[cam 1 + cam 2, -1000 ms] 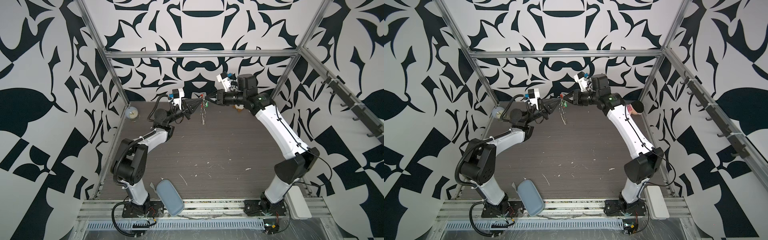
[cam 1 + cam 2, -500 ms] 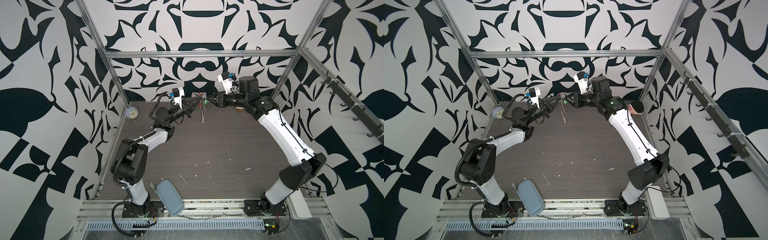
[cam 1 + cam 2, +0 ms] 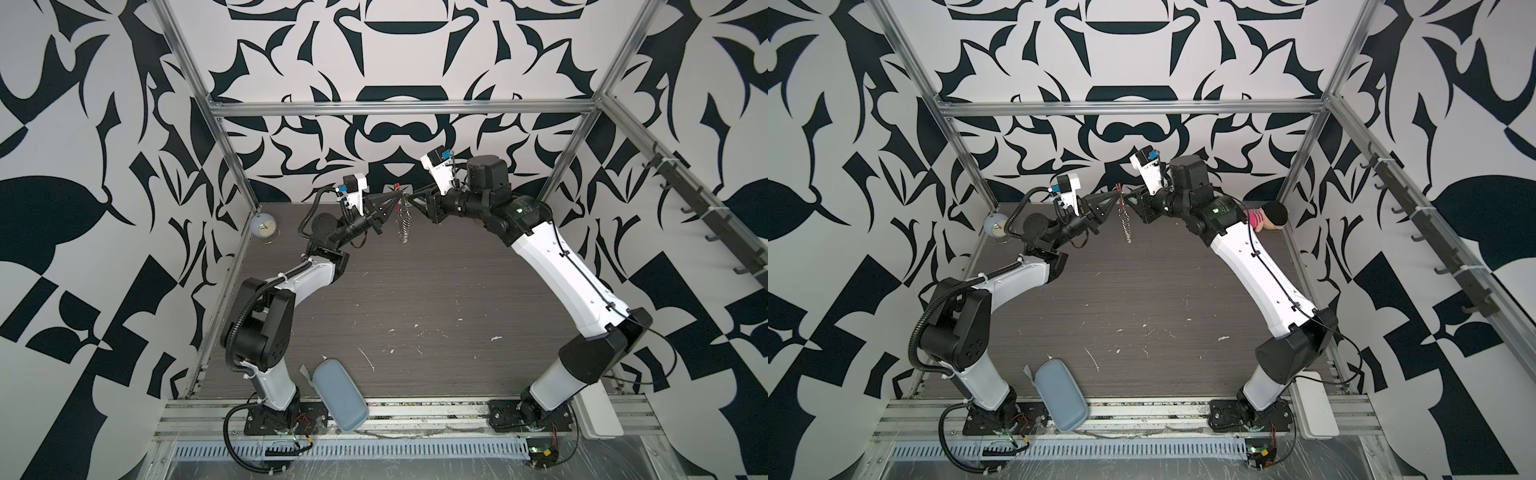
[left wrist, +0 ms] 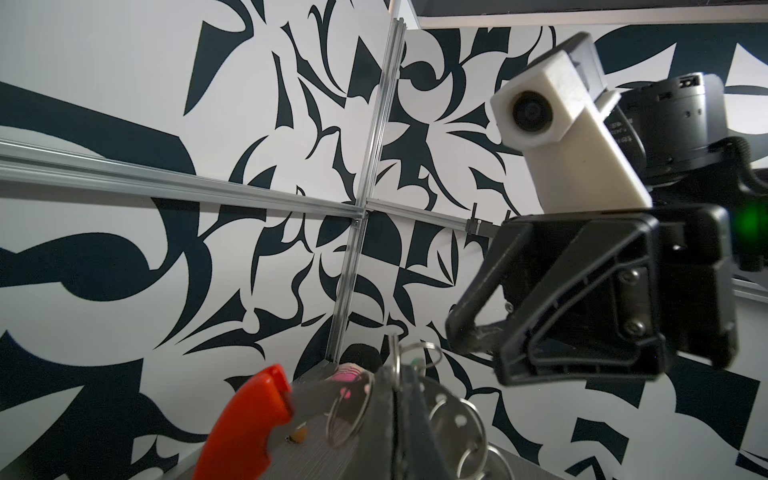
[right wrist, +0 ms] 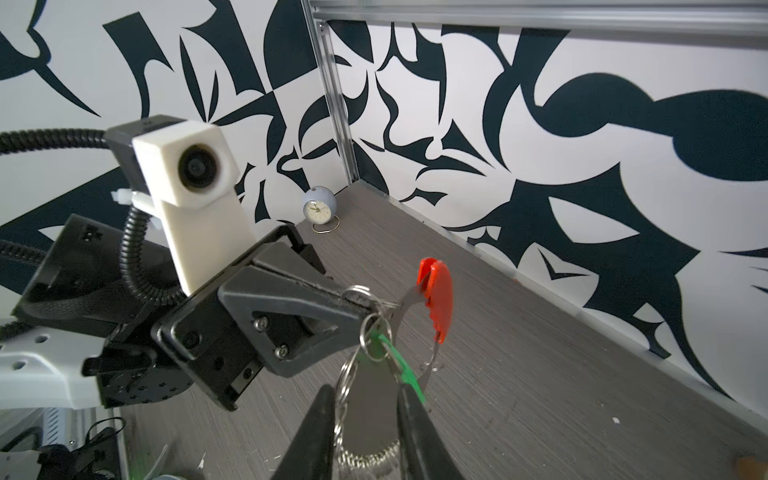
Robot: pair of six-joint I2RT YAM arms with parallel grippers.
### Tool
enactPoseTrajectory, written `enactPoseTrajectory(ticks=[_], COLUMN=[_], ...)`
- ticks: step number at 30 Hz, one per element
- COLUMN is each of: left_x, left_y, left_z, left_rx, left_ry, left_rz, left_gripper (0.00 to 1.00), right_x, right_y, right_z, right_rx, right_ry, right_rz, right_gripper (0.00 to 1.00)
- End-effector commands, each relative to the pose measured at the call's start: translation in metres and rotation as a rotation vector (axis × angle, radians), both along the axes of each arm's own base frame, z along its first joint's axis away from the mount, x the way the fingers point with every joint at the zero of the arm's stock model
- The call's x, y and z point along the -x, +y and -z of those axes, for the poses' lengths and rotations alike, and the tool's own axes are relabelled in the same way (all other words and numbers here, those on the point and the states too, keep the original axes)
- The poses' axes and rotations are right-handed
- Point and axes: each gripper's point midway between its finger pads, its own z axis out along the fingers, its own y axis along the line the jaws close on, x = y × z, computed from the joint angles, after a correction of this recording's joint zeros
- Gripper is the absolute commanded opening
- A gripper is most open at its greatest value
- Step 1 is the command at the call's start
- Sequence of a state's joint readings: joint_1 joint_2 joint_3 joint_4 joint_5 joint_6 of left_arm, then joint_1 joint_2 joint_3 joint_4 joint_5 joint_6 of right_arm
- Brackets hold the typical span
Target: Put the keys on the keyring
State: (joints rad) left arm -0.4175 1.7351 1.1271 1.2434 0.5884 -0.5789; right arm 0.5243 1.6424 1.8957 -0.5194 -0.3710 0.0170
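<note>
The keyring (image 3: 404,220) hangs high over the back of the table between both grippers, its small rings dangling; it shows in both top views (image 3: 1126,222). My left gripper (image 5: 370,305) is shut on its metal loop beside the red bar (image 5: 438,299). The keys' green tag (image 5: 401,365) hangs by a small ring just under the left fingertips. My right gripper (image 5: 365,395) is open, its fingers a little apart round the hanging rings, and the green tag lies against one finger (image 5: 409,411). The silver key itself is hidden.
A pale blue alarm clock (image 3: 264,226) stands in the back left corner. A grey-blue case (image 3: 338,395) lies over the front edge. A pink and black plush toy (image 3: 1268,216) sits at the back right. A rail of hooks (image 3: 706,216) runs along the right wall.
My right gripper has moved left, closer to the left gripper and the keyring, and its jaws have narrowed slightly. The left gripper has barely moved.
</note>
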Motion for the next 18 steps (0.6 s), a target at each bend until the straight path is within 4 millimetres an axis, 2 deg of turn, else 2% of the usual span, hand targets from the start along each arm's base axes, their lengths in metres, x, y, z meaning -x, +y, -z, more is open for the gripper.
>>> enactPoseTrajectory(ticks=[1, 10, 15, 18], left_x=[0.018, 0.019, 0.019, 0.02], left_y=[0.006, 0.005, 0.004, 0.005], left_z=[-0.028, -0.027, -0.029, -0.03], left_rx=[0.039, 0.032, 0.033, 0.034], left_ry=[-0.077, -0.077, -0.079, -0.081], left_rz=[0.011, 0.016, 0.019, 0.017], left_gripper=[0.0, 0.0, 0.0, 0.0], right_x=[0.001, 0.003, -0.003, -0.007], right_y=[0.001, 0.012, 0.015, 0.015], right_z=[-0.029, -0.027, -0.02, -0.017], right_rx=[-0.005, 0.016, 0.04, 0.051], right_ry=[-0.099, -0.099, -0.088, -0.087], right_rz=[0.0, -0.031, -0.027, -0.02], right_gripper=[0.27, 0.29, 0.3, 0.25])
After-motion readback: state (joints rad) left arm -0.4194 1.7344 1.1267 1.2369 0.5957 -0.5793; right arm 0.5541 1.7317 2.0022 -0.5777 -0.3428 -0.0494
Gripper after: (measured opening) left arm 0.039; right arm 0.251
